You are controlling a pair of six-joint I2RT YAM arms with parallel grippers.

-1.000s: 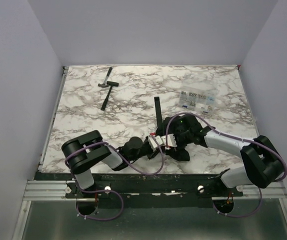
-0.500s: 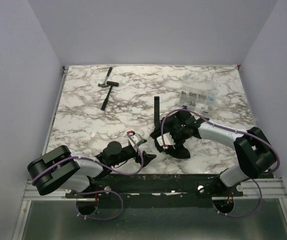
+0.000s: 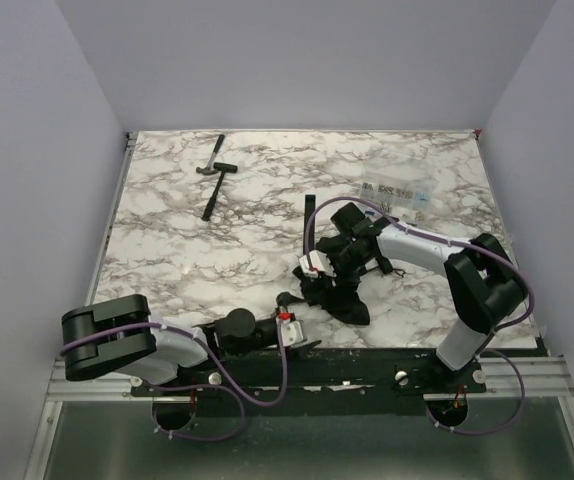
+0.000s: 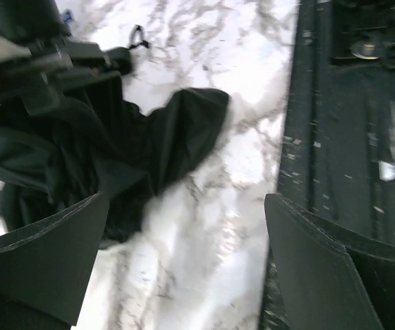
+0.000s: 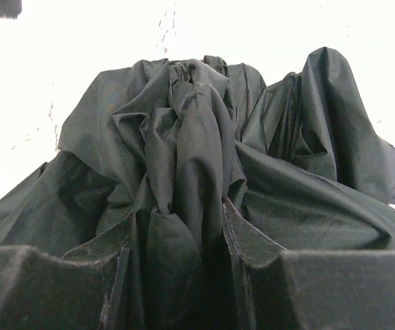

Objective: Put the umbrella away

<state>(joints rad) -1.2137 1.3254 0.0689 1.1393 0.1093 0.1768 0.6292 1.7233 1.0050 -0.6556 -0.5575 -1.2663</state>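
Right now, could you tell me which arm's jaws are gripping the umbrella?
The right gripper: its jaws pinch a fold of the umbrella; the left gripper stands open.

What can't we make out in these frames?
- Top external: the right gripper and its arm cover most of the umbrella, so how far it is folded can't be told.
- Right wrist: fabric fills the view, and the folds bury any ribs or shaft.
- Left wrist: blurred. A finger of the left gripper and the frame edge cut off the umbrella's left part.
- Top external: the print on the clear packet is too small to read.
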